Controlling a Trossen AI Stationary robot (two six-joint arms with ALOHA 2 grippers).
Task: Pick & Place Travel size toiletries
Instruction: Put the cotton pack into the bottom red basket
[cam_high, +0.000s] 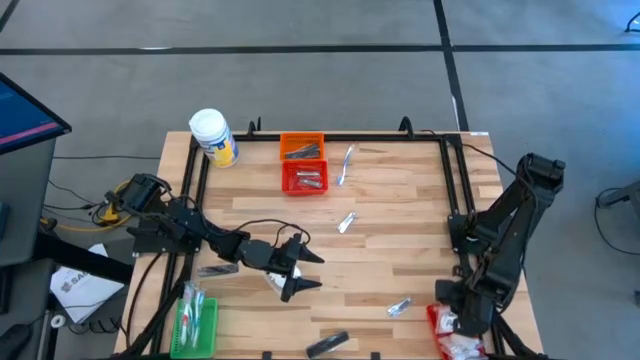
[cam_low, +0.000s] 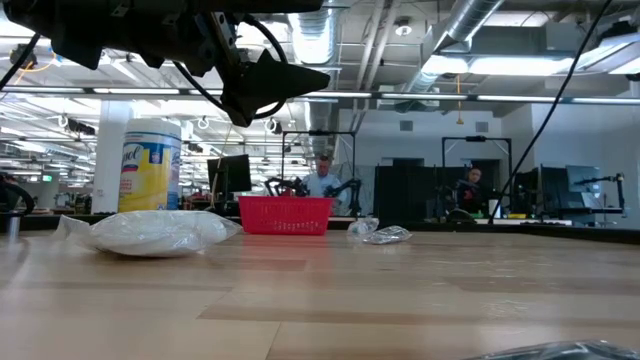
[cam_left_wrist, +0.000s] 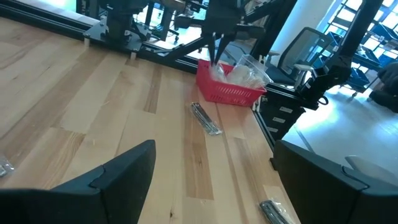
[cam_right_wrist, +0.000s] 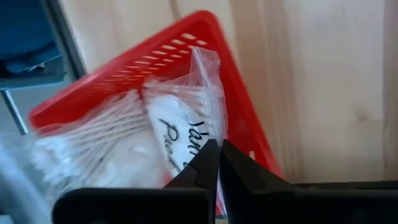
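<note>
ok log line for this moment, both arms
left gripper: open, above white packet | right gripper: shut, on edge of clear bag in red basket at table corner

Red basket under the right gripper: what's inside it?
The red basket holds a clear bag of white stick-like items with handwriting on it. The right gripper is shut on the bag's clear edge. Anything beneath the bag is covered, including the basket floor.

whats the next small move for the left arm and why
Probably lower the left gripper onto the white packet just under it and close. Its jaws stand open above the table, and the packet still lies loose there. The right gripper is shut, over the red basket of bagged items at the near right corner.
</note>
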